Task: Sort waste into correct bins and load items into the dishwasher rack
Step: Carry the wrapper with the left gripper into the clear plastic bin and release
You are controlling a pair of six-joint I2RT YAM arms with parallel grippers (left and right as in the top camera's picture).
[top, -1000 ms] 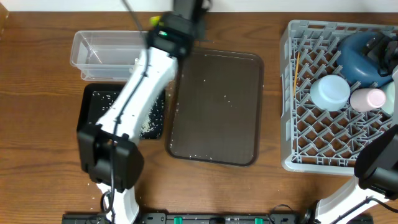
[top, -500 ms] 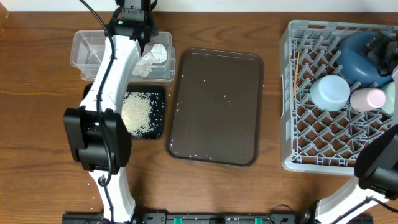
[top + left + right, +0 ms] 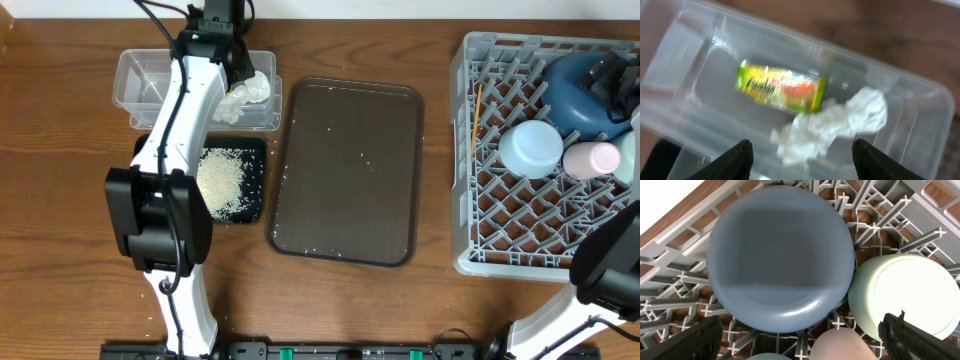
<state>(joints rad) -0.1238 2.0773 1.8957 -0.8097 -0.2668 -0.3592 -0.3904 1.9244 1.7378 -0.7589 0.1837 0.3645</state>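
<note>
My left gripper (image 3: 802, 157) hangs open over the clear tub (image 3: 685, 65), nothing between its fingers. Inside the tub lie the yellow-green snack wrapper (image 3: 781, 92) and the crumpled white tissue (image 3: 840, 122). From overhead the left gripper (image 3: 230, 60) hides the wrapper; the tissue (image 3: 250, 92) shows beside it. Rice (image 3: 222, 182) is heaped in the black tray (image 3: 145, 160). My right gripper (image 3: 802, 340) stands open above the rack (image 3: 520, 230), over the dark blue plate (image 3: 780, 255), a pale blue bowl (image 3: 905, 295) and the pink cup (image 3: 840, 347). The orange stick (image 3: 477, 115) lies in the rack.
A brown serving tray (image 3: 350, 170) with a few stray grains sits between the bins and the rack. The left arm stretches from the front edge over the black tray.
The left arm swung from the right end of the tub to over its middle. Its jaws went from shut to open, and the wrapper now lies loose in the tub. The right arm has not moved.
</note>
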